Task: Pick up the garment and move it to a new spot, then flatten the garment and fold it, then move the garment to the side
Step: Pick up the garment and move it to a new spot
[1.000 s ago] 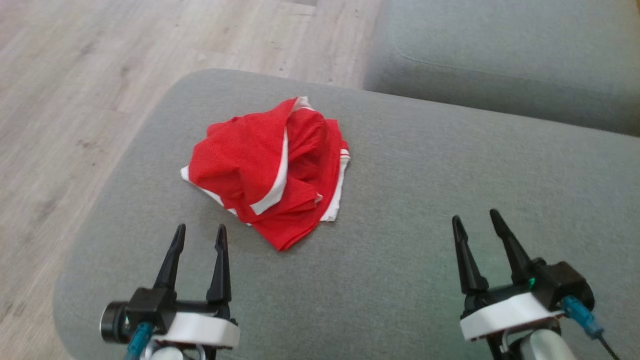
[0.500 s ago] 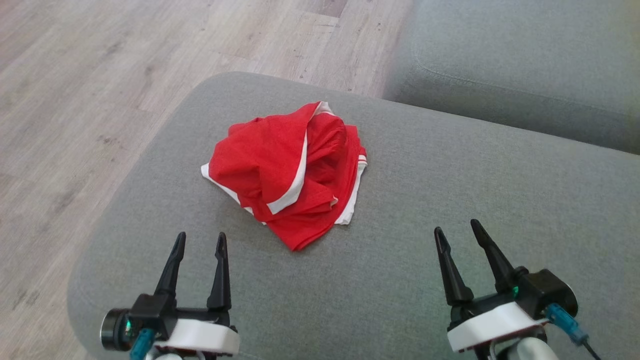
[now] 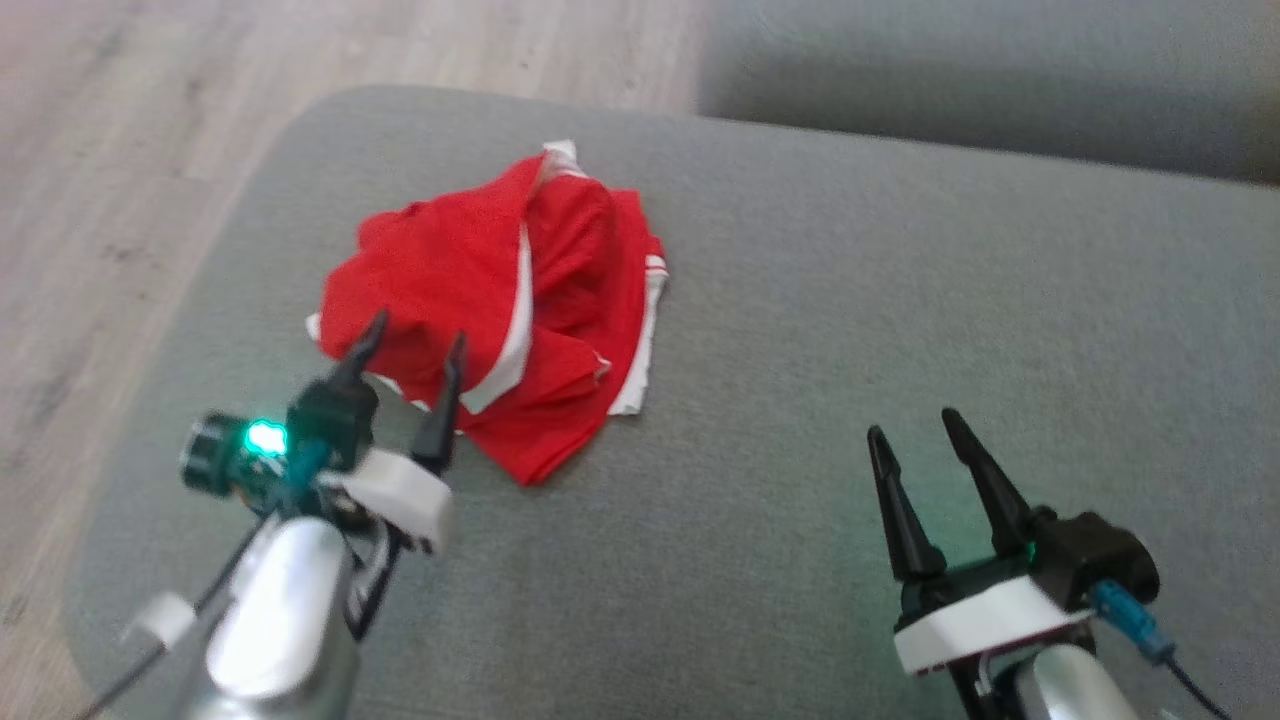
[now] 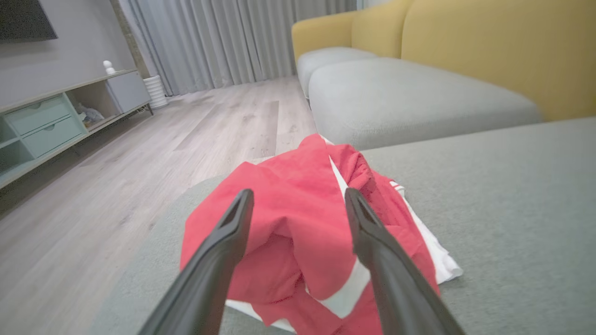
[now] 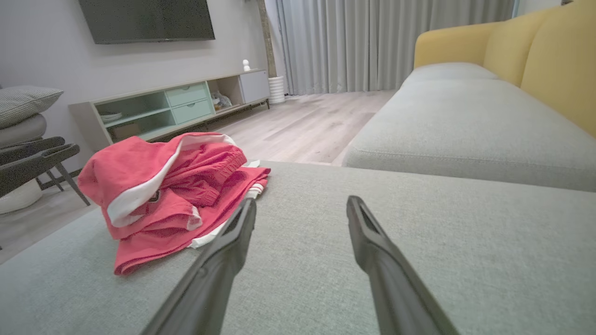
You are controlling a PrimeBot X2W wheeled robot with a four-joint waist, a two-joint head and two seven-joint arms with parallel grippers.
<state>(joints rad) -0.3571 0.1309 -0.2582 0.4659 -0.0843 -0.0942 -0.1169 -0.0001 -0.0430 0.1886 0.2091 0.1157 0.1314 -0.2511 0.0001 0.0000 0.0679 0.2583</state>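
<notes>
Pale wood plank floor (image 3: 120, 150) runs along the left and far side of the scene. On it stands a broad grey seat cushion (image 3: 800, 350) with a rounded far left corner. Beyond it to the far right is a second grey cushion (image 3: 950, 90), backed by a yellow sofa back (image 4: 489, 51). Grey curtains (image 5: 372, 42) hang at the far wall. A long low TV cabinet (image 5: 177, 109) with pale green drawers stands under a dark television (image 5: 144, 18).

The red-and-white garment (image 3: 470, 270) lies in a crumpled heap on the broad cushion, left of its middle and towards the far edge. White bands run through its folds.

The left gripper (image 3: 418, 330) is at the garment's near left edge, its two fingers spread with nothing between them. Its tips overlap the cloth, though I cannot tell whether they touch it. The right gripper (image 3: 913, 424) is over bare cushion at the near right, well apart from the garment, with its fingers likewise spread and empty.
</notes>
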